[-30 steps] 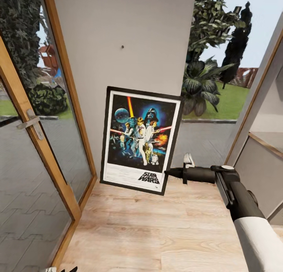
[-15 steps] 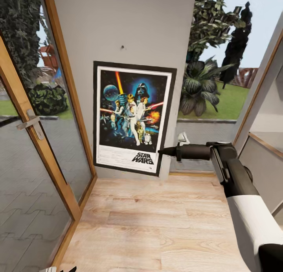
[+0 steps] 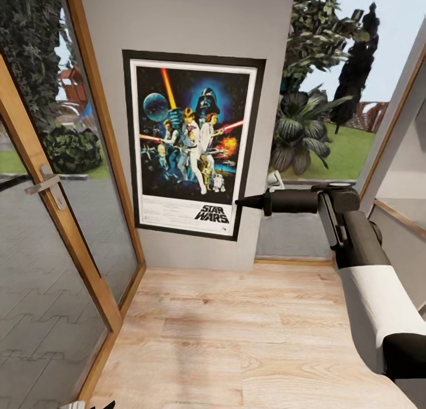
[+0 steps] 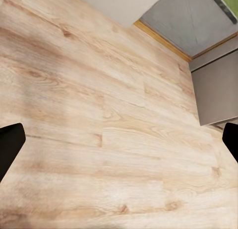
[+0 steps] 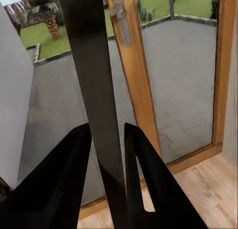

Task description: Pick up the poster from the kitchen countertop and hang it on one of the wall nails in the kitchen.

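Observation:
The framed Star Wars poster [image 3: 189, 143] stands upright and flat against the grey wall panel [image 3: 195, 19], well above the floor. My right gripper [image 3: 239, 202] is shut on its right edge near the lower corner. In the right wrist view that edge is a black strip [image 5: 94, 90] pinched between the two fingers [image 5: 148, 179] of the right gripper [image 5: 106, 154]. No wall nail shows; the poster covers the spot above its middle. My left gripper [image 4: 119, 139] hangs open over the wooden floor [image 4: 99, 90], holding nothing. The kitchen countertop is out of view.
A glass door with a wooden frame and metal handle [image 3: 47, 184] stands close on the left. A window onto garden plants [image 3: 319, 113] lies right of the wall panel. A grey cabinet side [image 3: 396, 261] is at the right. Light wood floor [image 3: 236, 338] stretches below.
The right arm has lifted the poster up the wall and slightly left. It now covers the nail that showed above it before.

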